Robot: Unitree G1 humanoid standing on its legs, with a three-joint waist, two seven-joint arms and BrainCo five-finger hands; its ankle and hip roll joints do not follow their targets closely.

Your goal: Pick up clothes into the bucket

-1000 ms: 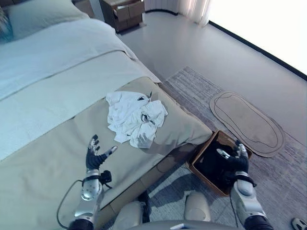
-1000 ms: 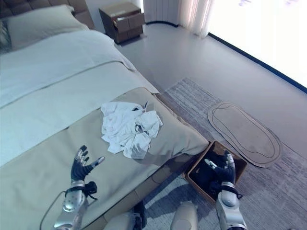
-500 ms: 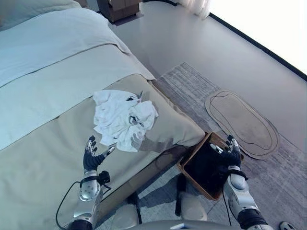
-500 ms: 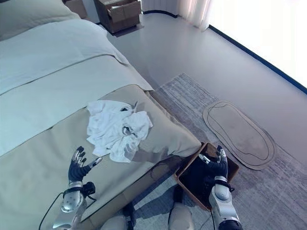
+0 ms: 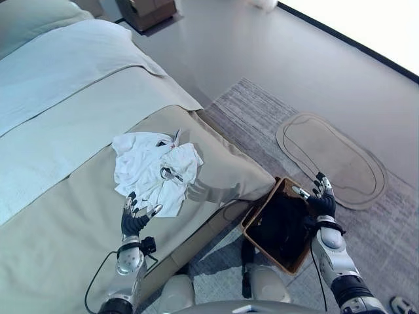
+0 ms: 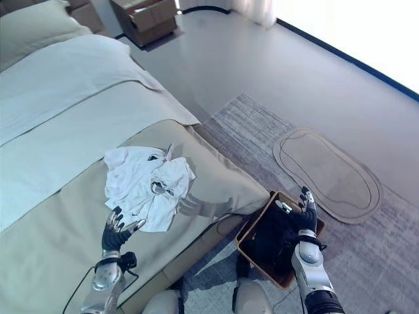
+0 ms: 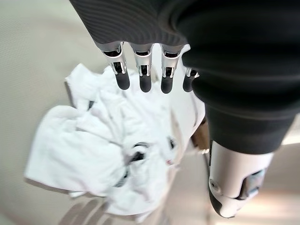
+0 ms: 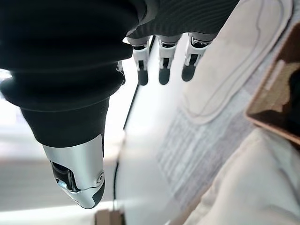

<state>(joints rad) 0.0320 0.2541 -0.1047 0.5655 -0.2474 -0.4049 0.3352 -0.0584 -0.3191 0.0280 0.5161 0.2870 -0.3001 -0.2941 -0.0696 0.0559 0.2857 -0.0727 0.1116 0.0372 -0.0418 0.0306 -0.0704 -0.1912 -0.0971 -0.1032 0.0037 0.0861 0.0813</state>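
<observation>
White clothes (image 5: 156, 169): crumpled near the bed's (image 5: 65, 222) foot corner.
Left robot hand (image 5: 133, 219): fingers spread, now at the clothes' near edge.
Right robot hand (image 5: 319, 201): fingers straight, still above the basket (image 5: 258, 210).

Home bedroom: made bed (image 5: 78, 131) with pillow (image 5: 29, 16), nightstand (image 6: 144, 19), rug (image 5: 262, 118), mat (image 5: 330, 160) on floor.

Beige bed (image 5: 65, 216) beside grey rug (image 5: 262, 121) with oval mat (image 5: 330, 159).
</observation>
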